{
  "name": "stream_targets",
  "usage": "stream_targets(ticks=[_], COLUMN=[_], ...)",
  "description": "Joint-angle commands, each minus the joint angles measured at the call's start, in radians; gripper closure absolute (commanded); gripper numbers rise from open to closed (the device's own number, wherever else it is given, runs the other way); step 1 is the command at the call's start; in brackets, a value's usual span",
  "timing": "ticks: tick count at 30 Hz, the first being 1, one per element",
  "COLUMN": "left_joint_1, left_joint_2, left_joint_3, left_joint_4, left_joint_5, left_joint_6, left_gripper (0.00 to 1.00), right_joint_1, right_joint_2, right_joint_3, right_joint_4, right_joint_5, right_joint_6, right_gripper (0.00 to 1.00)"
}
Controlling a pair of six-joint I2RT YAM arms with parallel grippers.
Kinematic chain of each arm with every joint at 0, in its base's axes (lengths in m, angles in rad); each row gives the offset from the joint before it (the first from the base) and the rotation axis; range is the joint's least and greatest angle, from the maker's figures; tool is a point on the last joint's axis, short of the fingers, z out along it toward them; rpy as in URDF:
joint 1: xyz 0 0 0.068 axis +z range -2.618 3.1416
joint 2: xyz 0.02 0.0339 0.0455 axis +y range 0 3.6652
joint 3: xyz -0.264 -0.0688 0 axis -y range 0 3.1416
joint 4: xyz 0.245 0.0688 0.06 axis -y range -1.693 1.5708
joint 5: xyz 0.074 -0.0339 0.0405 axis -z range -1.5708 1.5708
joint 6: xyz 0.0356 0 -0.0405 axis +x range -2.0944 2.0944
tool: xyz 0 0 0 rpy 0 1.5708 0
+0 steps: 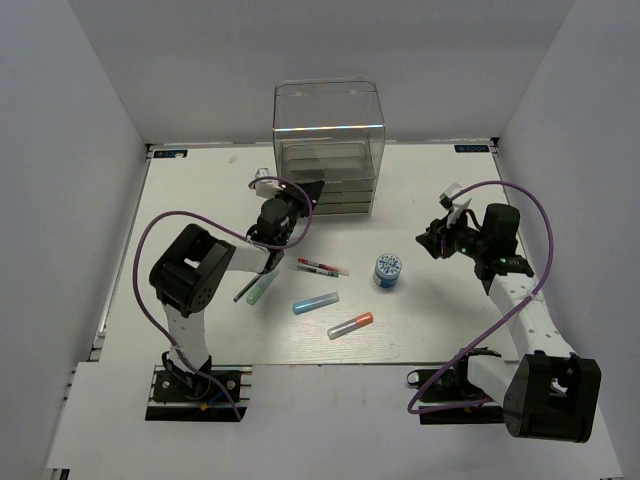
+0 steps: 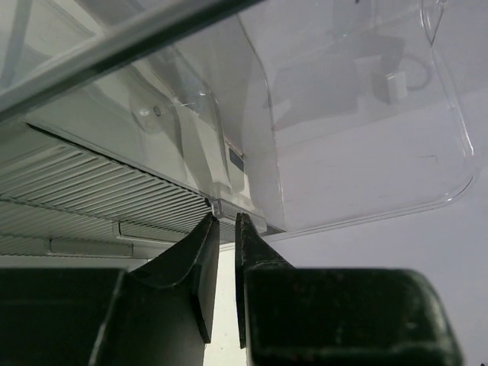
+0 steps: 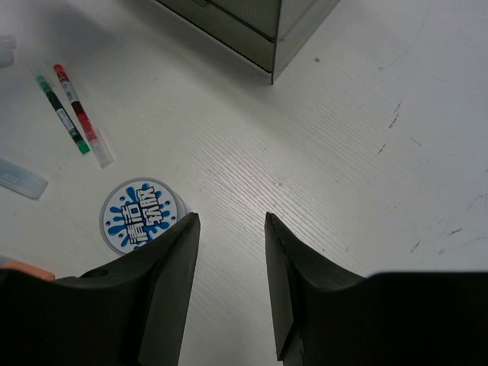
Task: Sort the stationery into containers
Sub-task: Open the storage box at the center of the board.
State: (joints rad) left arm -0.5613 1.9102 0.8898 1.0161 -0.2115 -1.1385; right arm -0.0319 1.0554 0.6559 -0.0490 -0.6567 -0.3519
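Note:
The clear organiser stands at the back centre, with stacked shallow drawers at its base. My left gripper is at the drawers' left front. In the left wrist view its jaws are closed to a narrow gap on a small tab on the clear cover's lower edge. The pens lie mid-table: a dark and a teal one, a white one with red marks, a light blue one and an orange-tipped one. The blue-white tub also shows in the right wrist view. My right gripper hovers open and empty just right of the tub.
The organiser's lower corner shows in the right wrist view, with the red-marked pen and a green-marked one to its left. White walls close in the table on three sides. Purple cables loop off both arms.

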Motion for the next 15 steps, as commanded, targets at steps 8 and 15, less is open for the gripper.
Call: stream_targets(ticks=[8,15], left_joint_1=[-0.019,-0.028], left_joint_2=[-0.068,-0.1], left_joint_3=[-0.038,-0.057], left_joint_4=[0.114,0.145], left_joint_5=[-0.012,-0.012], left_joint_6=[0.002,0.029], left_gripper=[0.79,0.79], right_joint_1=[0.003,0.006], right_joint_2=[-0.02,-0.02], right_joint_3=[-0.016,-0.018], right_joint_4=[0.035,0.037], right_joint_5=[-0.003,-0.003], right_joint_6=[-0.013,-0.012], right_gripper=[0.54,0.54])
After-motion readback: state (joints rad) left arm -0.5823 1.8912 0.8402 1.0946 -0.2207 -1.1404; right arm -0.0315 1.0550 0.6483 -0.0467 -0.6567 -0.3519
